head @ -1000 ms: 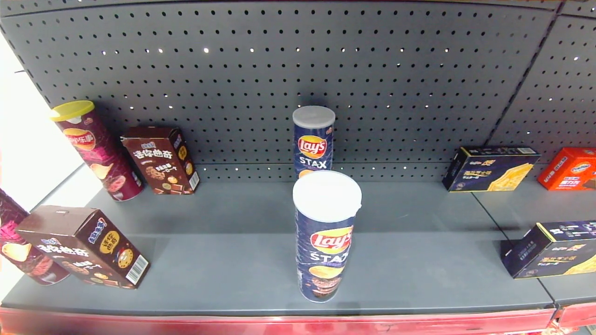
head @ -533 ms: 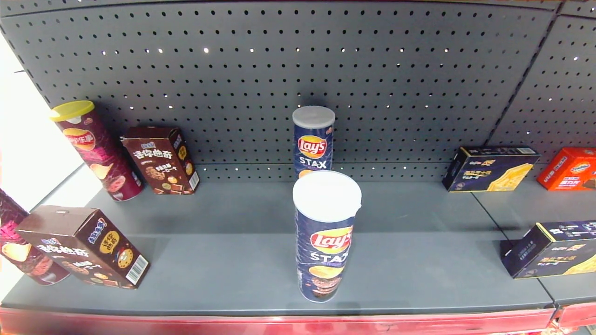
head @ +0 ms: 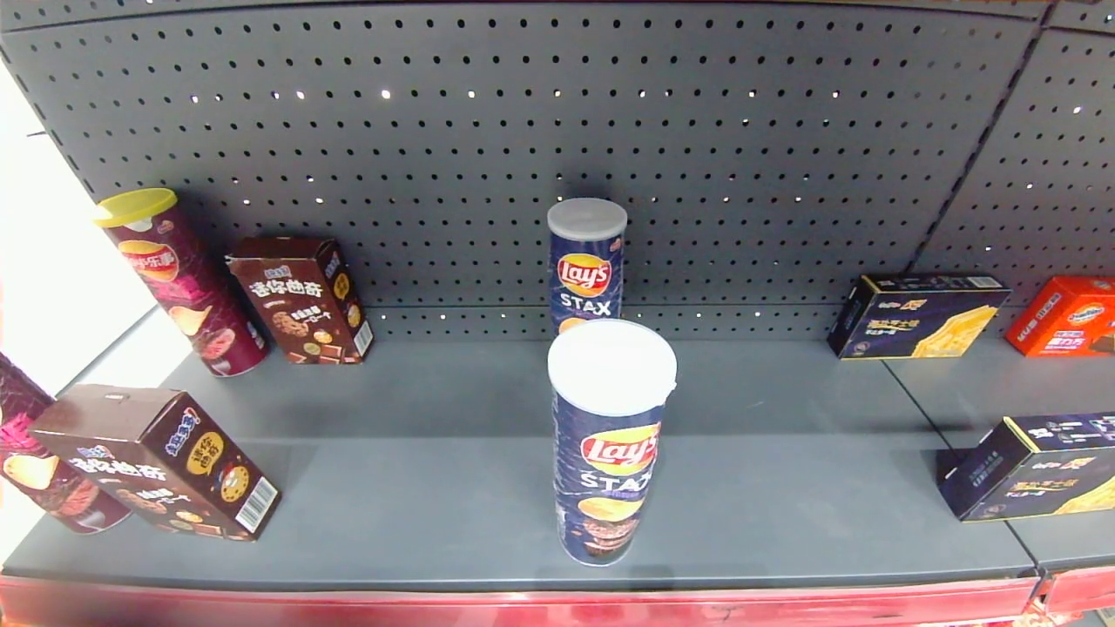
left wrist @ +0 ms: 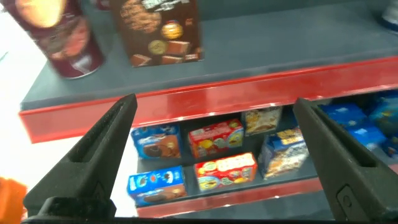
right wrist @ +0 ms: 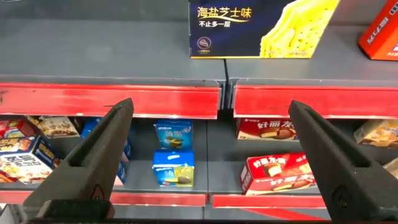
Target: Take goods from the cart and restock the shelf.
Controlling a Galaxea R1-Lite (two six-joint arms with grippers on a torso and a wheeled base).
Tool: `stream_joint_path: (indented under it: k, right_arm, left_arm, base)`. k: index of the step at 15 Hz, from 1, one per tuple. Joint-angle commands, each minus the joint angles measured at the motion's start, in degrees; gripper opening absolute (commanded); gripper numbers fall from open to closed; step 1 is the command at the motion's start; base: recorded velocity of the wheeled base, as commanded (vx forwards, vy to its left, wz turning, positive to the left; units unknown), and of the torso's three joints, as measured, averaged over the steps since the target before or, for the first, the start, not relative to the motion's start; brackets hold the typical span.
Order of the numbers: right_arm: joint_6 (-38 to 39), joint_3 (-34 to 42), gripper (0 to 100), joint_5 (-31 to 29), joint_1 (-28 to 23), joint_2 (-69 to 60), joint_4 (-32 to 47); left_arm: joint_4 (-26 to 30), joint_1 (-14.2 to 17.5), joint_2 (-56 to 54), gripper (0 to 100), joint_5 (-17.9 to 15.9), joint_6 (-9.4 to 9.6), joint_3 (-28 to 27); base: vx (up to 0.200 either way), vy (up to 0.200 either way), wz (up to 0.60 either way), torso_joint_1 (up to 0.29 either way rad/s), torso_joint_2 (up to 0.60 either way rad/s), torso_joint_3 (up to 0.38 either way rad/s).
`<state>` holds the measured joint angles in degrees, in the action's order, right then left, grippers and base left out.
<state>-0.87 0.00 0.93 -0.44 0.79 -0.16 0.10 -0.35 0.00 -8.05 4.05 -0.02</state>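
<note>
A blue chip can (head: 610, 444) with a white lid stands upright near the front of the grey shelf (head: 418, 488). A second blue chip can (head: 586, 266) stands behind it against the pegboard. My left gripper (left wrist: 214, 104) is open and holds nothing, in front of the shelf's red edge (left wrist: 205, 102), below a brown cookie box (left wrist: 158, 31) and a maroon can (left wrist: 65, 37). My right gripper (right wrist: 211, 107) is also open and holds nothing, facing the red edge (right wrist: 112, 99) under a navy cracker box (right wrist: 261, 28).
Maroon cans (head: 183, 279) and brown cookie boxes (head: 305, 300) stand at the shelf's left. Navy cracker boxes (head: 915, 315) and an orange box (head: 1063, 315) lie at the right. The lower shelf holds several snack boxes (right wrist: 273, 174). Bare shelf lies on either side of the blue cans.
</note>
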Motion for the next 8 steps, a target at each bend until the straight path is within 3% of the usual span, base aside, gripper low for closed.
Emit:
stream_joint_path:
  k: [1, 2, 3, 4, 8]
  right_arm:
    - [0.0, 0.0, 100, 0.0, 0.0, -0.1, 0.0]
    - [0.0, 0.0, 100, 0.0, 0.0, -0.1, 0.0]
    - [0.0, 0.0, 100, 0.0, 0.0, -0.1, 0.0]
    - [0.0, 0.0, 100, 0.0, 0.0, -0.1, -0.1]
    - [0.0, 0.0, 100, 0.0, 0.0, -0.1, -0.1]
  left_arm:
    - [0.0, 0.0, 0.1, 100, -0.2, -0.18, 0.0]
    - [0.0, 0.0, 0.1, 100, -0.2, -0.18, 0.0]
    - [-0.1, 0.1, 0.1, 100, 5.8, -0.18, 0.0]
    - [-0.1, 0.1, 0.0, 100, 6.8, -0.18, 0.0]
    - [-0.1, 0.1, 0.0, 100, 5.6, -1.23, 0.0]
  base:
    - [0.0, 0.0, 0.0, 0.0, 0.0, 0.0]
    - [0.0, 0.0, 0.0, 0.0, 0.0, 0.0]
    - [0.0, 0.0, 0.0, 0.0, 0.0, 0.0]
    - [0.0, 0.0, 0.0, 0.0, 0.0, 0.0]
    - [0.0, 0.0, 0.0, 0.0, 0.0, 0.0]
